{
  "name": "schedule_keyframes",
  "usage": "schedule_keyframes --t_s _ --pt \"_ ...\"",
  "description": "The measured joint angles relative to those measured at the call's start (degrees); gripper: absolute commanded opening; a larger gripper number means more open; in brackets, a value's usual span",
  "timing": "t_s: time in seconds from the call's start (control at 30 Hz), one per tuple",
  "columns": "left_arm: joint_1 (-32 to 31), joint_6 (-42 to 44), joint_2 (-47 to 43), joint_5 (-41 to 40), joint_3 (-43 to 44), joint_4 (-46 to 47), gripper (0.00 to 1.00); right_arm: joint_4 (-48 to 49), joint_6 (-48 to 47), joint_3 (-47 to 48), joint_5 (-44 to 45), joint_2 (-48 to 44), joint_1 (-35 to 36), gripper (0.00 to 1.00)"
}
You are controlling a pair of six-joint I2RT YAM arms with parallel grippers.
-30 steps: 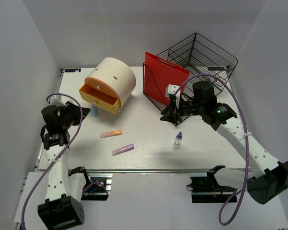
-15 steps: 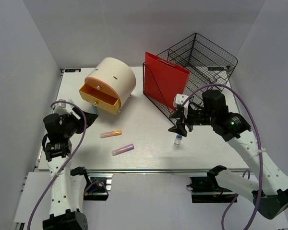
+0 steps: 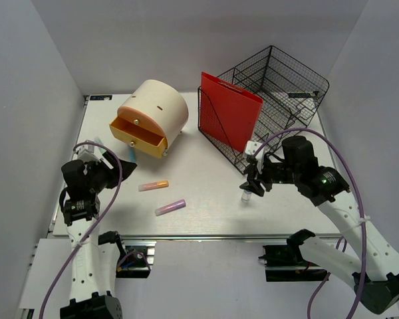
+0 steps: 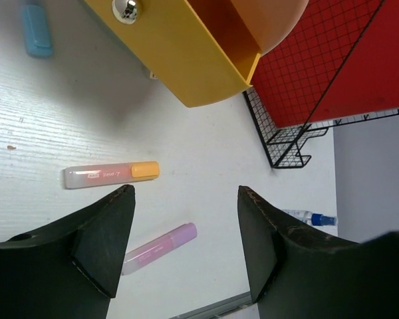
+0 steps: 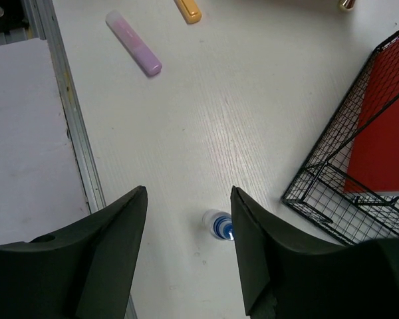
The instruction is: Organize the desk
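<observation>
Right gripper (image 3: 251, 182), overhead: jaws apart and empty, high above the small bottle (image 3: 245, 195), which stands upright on the desk (image 3: 206, 166) near the wire basket (image 3: 282, 80) holding the red folder (image 3: 229, 109).
Left gripper (image 3: 116, 163), overhead: open, holding nothing, near the drawer box (image 3: 149, 119); its drawer is pulled out, likely to take small items.
Left wrist view: wide gap between the fingers, nothing in it; orange-capped marker (image 4: 112, 175) and purple marker (image 4: 158, 246) lie loose below, a blue block (image 4: 36, 30) beside the drawer.
Right wrist view: fingers spread, the bottle's blue cap showing between them, untouched; seemingly lined up to close on it.
Desk, all views: white top beneath both arms.
</observation>
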Motion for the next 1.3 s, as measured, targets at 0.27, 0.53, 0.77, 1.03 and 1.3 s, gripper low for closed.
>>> schedule_keyframes --t_s 0.27,0.53,0.77,1.03,1.3 --pt "0.0 3.8 2.7 -0.1 0.0 -2.9 0.72 0.1 0.0 -0.2 0.2 -0.4 0.0 0.58" --pt "0.0 4.6 3.0 -0.1 0.0 -3.8 0.73 1.0 0.1 -1.3 0.0 -1.4 0.0 0.58" --pt "0.0 4.9 4.3 -0.2 0.0 -4.6 0.74 1.4 0.1 -2.1 -0.2 -1.6 0.0 0.58" --pt "0.0 5.3 5.5 -1.9 0.0 -4.5 0.73 1.7 0.1 -2.1 -0.4 -1.6 -0.1 0.58" --pt "0.0 5.2 10.5 -6.2 0.0 -2.3 0.66 2.5 0.3 -2.2 -0.5 -1.7 -0.2 0.58"
